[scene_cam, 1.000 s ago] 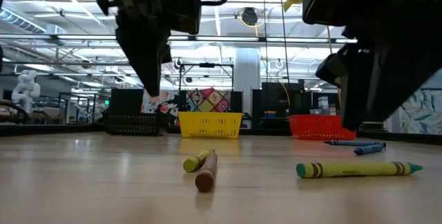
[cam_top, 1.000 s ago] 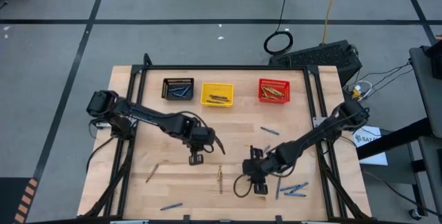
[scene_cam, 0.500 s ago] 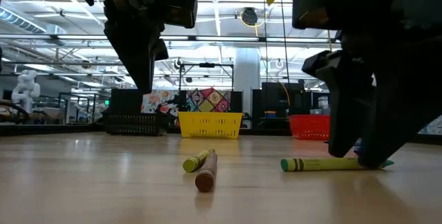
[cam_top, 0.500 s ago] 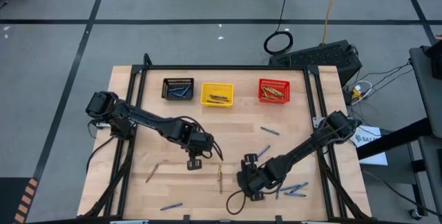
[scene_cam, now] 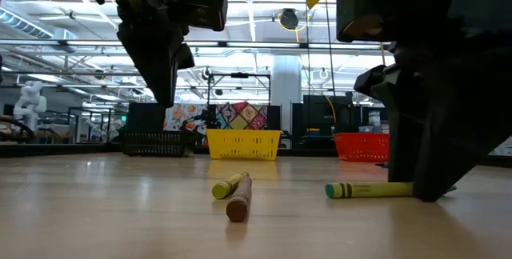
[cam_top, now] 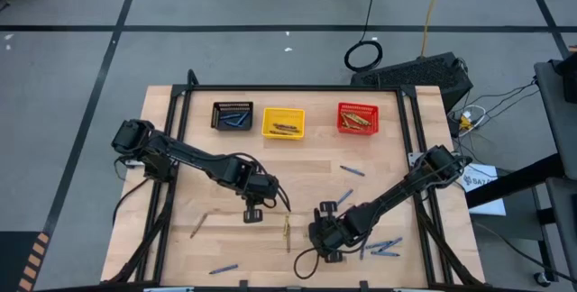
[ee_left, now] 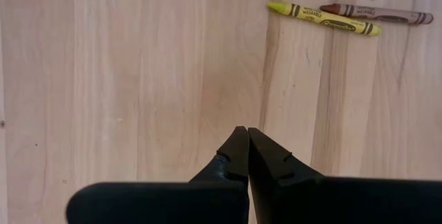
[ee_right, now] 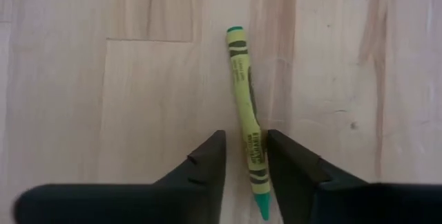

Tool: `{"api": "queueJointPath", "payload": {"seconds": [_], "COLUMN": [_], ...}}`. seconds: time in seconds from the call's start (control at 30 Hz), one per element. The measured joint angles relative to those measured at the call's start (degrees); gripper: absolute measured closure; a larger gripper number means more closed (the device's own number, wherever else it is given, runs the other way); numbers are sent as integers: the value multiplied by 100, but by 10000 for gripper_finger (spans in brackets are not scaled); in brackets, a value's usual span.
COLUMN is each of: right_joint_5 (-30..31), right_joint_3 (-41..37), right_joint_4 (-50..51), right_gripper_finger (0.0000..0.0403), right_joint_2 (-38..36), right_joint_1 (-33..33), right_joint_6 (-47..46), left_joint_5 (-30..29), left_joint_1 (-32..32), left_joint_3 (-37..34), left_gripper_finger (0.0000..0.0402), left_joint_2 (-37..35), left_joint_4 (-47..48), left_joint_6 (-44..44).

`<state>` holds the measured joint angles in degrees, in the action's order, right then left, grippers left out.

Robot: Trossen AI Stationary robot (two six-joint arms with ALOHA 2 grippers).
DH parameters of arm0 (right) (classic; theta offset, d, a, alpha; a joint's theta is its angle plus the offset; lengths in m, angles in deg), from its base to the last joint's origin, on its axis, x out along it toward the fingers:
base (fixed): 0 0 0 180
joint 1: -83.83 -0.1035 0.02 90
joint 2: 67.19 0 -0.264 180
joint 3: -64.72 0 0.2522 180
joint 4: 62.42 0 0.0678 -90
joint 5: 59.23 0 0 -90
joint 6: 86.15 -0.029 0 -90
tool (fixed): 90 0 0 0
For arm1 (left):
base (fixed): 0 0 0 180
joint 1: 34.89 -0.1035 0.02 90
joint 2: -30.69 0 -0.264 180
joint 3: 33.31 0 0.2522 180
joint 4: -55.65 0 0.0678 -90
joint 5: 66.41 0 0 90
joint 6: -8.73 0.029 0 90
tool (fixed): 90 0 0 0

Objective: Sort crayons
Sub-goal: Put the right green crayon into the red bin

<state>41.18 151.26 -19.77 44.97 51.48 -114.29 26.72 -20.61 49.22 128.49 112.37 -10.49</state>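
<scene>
green crayon (ee_right: 247, 120) lies between the right claw's (ee_right: 245, 156) parted fingers; left claw (ee_left: 242, 146) closed.

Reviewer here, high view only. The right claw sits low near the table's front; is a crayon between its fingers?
Observer: Yes. The right wrist view shows a yellow-green crayon lying flat inside the open right claw, not yet pinched.
Operator: Is the left claw carrying anything?
Observer: No. Its wrist view shows the left claw shut and empty.
Operator: Crayons near it?
Observer: A yellow crayon and a brown crayon lie side by side ahead of it.
</scene>
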Motion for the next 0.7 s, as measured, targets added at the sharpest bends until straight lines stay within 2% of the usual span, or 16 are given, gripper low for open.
{"api": "queueJointPath", "payload": {"seconds": [0.23,0.7], "right_joint_5": [-234,-306], "right_joint_3": [4,2], "right_joint_4": [48,67], "right_gripper_finger": [393,402], "right_joint_2": [26,61], "right_joint_1": [109,137], "right_joint_6": [-231,-716], "left_joint_5": [0,0], "left_joint_1": [0,0], "left_joint_3": [0,0], "left_gripper_finger": [402,402], "left_joint_2": [0,0], "left_joint_4": [0,2], "left_joint_6": [2,9]}}
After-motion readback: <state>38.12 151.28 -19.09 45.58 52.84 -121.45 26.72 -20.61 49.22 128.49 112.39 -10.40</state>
